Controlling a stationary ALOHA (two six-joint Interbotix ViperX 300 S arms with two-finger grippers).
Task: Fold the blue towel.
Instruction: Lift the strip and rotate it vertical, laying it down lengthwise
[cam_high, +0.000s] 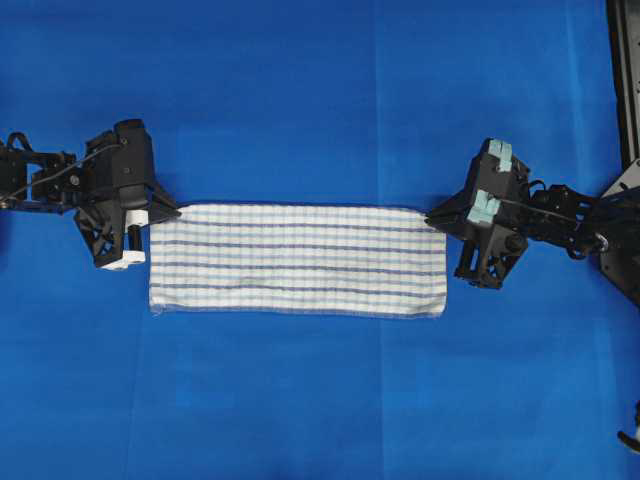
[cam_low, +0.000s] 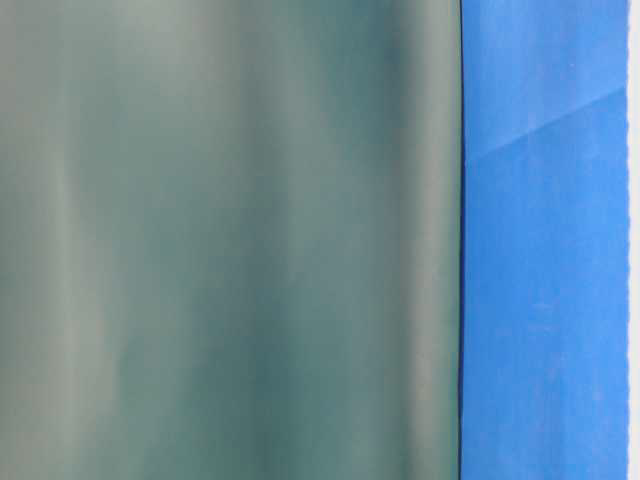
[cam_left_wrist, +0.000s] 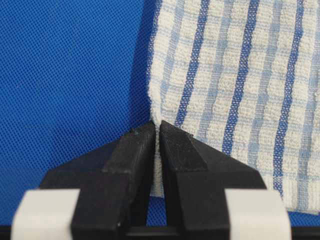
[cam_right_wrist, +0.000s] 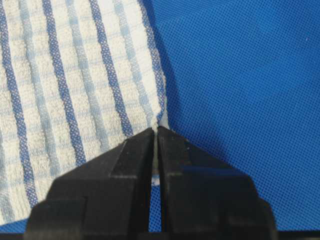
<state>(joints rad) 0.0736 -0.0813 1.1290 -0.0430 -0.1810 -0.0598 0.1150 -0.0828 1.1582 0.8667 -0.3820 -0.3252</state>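
Both the left gripper and right gripper pinch, apparently firmly, opposite short edges of the blue towel.

Overhead straight down, wrist views close on towel corners

The blue towel at the centre of the overhead frame is white, woven with thin dark-blue and pale-blue stripes forming a faint check, and it lies on a solid bright-blue worktop. The left gripper is black with white patches, the right gripper black with pale teal pads. The table-level frame shows a blurred grey-green surface on its left.
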